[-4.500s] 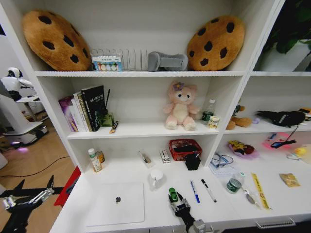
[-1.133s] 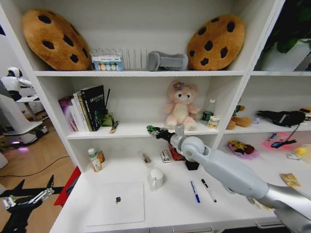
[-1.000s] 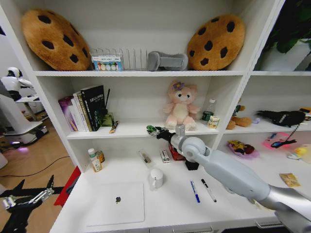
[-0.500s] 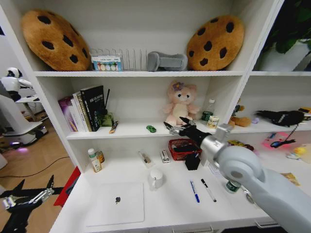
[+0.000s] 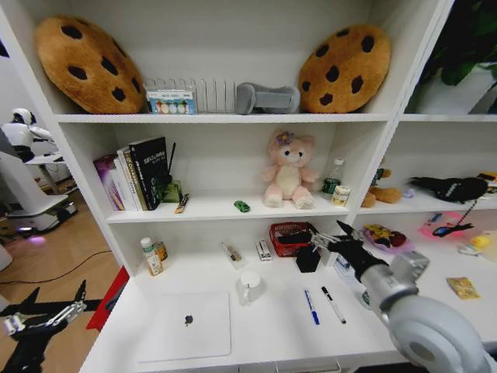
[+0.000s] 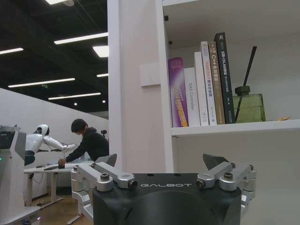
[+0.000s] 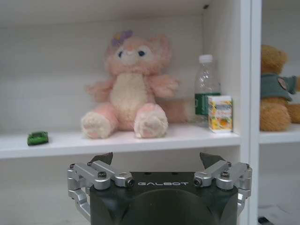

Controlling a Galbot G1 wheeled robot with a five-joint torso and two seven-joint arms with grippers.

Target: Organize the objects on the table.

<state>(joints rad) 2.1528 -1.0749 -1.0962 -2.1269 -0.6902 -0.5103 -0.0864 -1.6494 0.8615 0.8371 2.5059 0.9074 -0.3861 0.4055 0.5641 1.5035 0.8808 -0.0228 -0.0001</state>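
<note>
I've got the green toy car (image 5: 242,206) parked on the middle shelf beside the plush (out of the desk clutter), so my right gripper (image 5: 326,242) hangs empty, fingers apart, above the table (image 5: 264,330).

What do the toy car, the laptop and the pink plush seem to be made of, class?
Toy car: likely painted metal or plastic; small, hard and green, too tiny to settle.
Laptop: probably matte aluminium; smooth pale silver lid, closed.
Pink plush: soft fabric with stuffing; fuzzy pile, rounded limbs.
</note>
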